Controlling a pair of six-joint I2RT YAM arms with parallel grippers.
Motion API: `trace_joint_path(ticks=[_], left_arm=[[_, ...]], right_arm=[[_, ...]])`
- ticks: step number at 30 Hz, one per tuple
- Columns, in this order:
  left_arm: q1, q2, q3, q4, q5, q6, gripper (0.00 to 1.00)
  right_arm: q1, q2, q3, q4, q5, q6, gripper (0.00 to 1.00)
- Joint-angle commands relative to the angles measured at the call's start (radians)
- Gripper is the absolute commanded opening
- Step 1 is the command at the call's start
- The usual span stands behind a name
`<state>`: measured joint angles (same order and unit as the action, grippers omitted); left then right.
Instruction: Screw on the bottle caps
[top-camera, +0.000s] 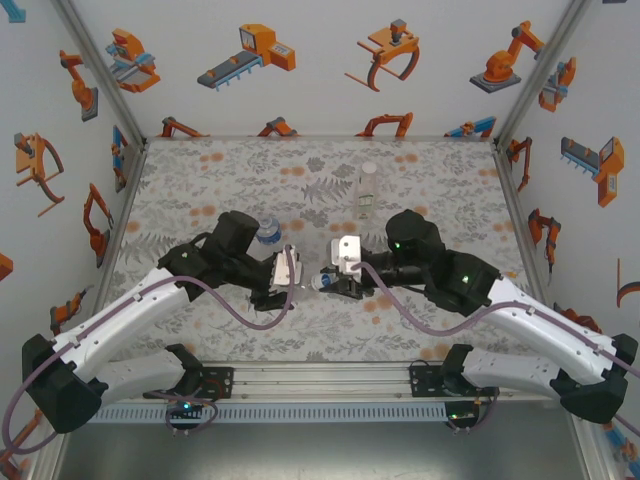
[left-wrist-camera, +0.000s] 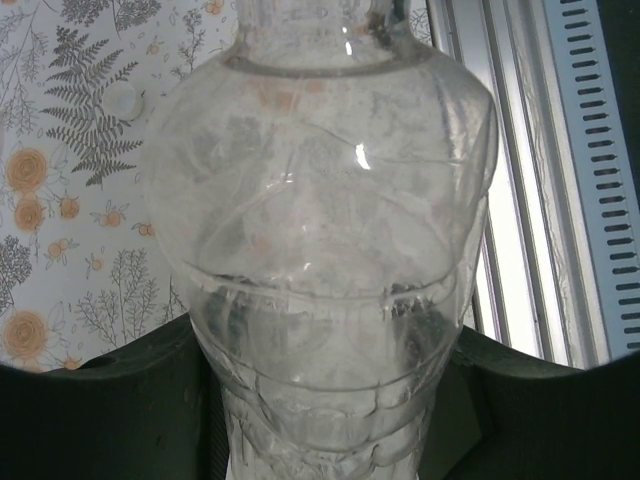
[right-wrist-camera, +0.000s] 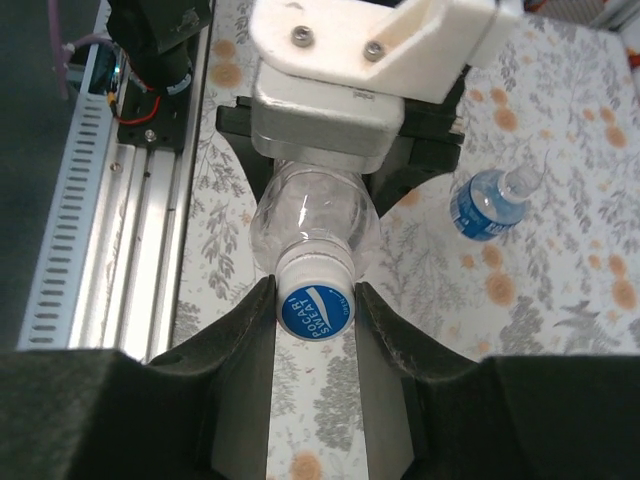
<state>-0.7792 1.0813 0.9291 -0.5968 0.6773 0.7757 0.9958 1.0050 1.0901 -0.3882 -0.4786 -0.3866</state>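
Note:
The plain clear bottle (left-wrist-camera: 320, 220) is held off the cloth, lying level, with my left gripper (left-wrist-camera: 325, 395) shut around its body. Its neck points at my right gripper (right-wrist-camera: 315, 305), whose black fingers (right-wrist-camera: 240, 340) are shut on the bottle cap (right-wrist-camera: 315, 300), white with a blue printed top, sitting on the bottle's mouth. From above, the two grippers (top-camera: 292, 272) (top-camera: 325, 283) meet nose to nose at the table's middle front. A blue-label bottle (right-wrist-camera: 487, 203) lies uncapped on the floral cloth, just behind the left arm (top-camera: 267, 232).
A tall clear bottle (top-camera: 367, 190) with a pale label stands upright at the back middle. A small white round cap (left-wrist-camera: 122, 98) appears to lie on the cloth. The aluminium rail (top-camera: 320, 380) runs along the near edge. Printed walls close in the sides.

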Motion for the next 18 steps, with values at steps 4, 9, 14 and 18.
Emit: trace_joint_path(ticks=[4, 9, 14, 18], left_arm=[[-0.005, -0.022, 0.025, 0.012, 0.024, 0.008, 0.02], [-0.006, -0.023, 0.021, 0.027, 0.006, 0.001, 0.02], [-0.004, -0.019, 0.020, 0.034, -0.002, -0.005, 0.02], [-0.004, -0.013, 0.020, 0.038, 0.001, -0.006, 0.02]], right_arm=[[0.004, -0.003, -0.053, 0.093, 0.249, 0.607, 0.05], [0.003, -0.012, -0.109, 0.069, 0.512, 1.344, 0.00], [0.000, -0.021, -0.187, 0.146, 0.509, 1.718, 0.00], [0.001, -0.015, -0.172, 0.141, 0.532, 1.671, 0.00]])
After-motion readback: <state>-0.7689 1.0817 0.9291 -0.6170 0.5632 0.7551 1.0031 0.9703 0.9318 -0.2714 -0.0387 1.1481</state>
